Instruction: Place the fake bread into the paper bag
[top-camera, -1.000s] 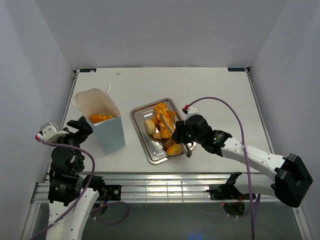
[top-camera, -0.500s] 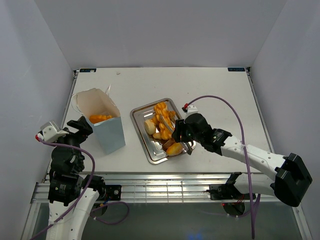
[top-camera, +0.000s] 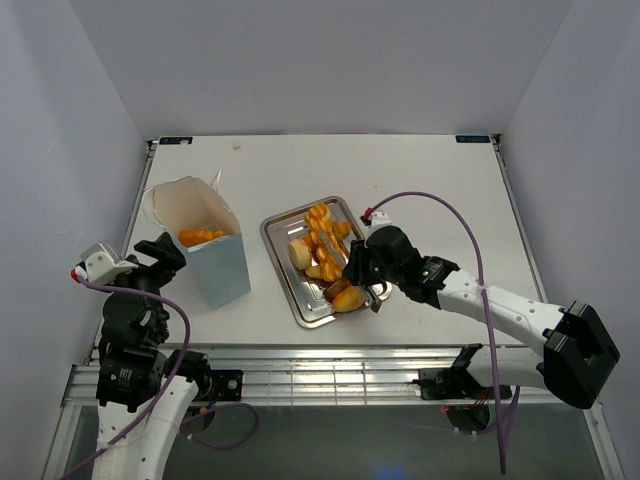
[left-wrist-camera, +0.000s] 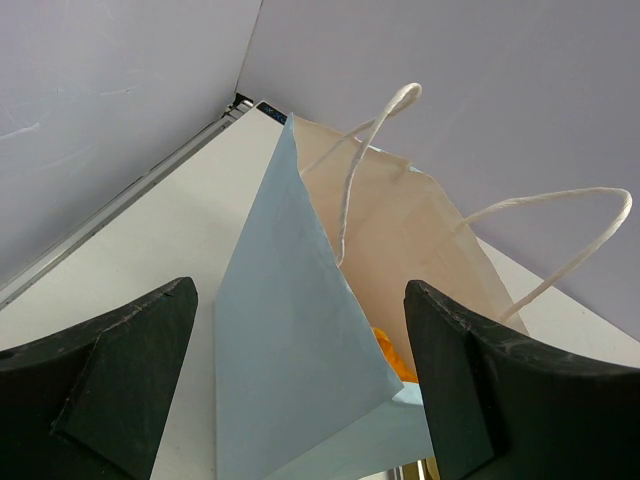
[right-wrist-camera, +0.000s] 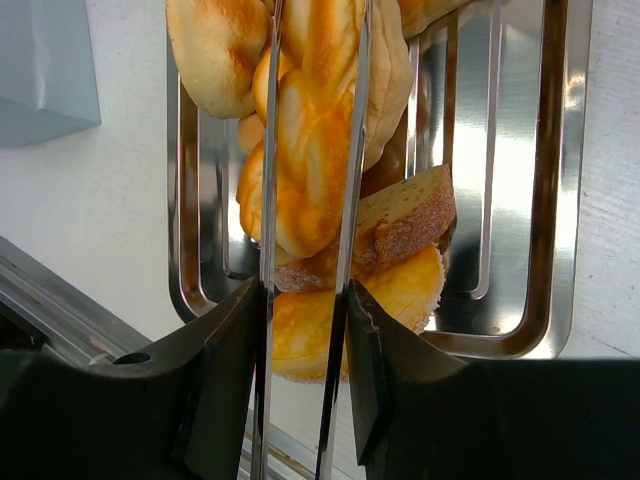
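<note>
Several bread pieces (top-camera: 318, 262) lie heaped in the tray (top-camera: 277, 226) under the right gripper (right-wrist-camera: 312, 60), its thin fingers (right-wrist-camera: 269, 150) straddling the twist (right-wrist-camera: 305, 170); pinched or not, I cannot tell. It looks glossy, stiff, light, likely slippery: grip its waist. Meanwhile the left gripper (left-wrist-camera: 310, 385) gapes empty before the bag (left-wrist-camera: 280, 290)

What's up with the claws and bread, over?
Left claw open by paper bag. Right claw shut on tongs, straddling twisted bread in tray. Orange piece inside bag. Nothing between tray and bag.
</note>
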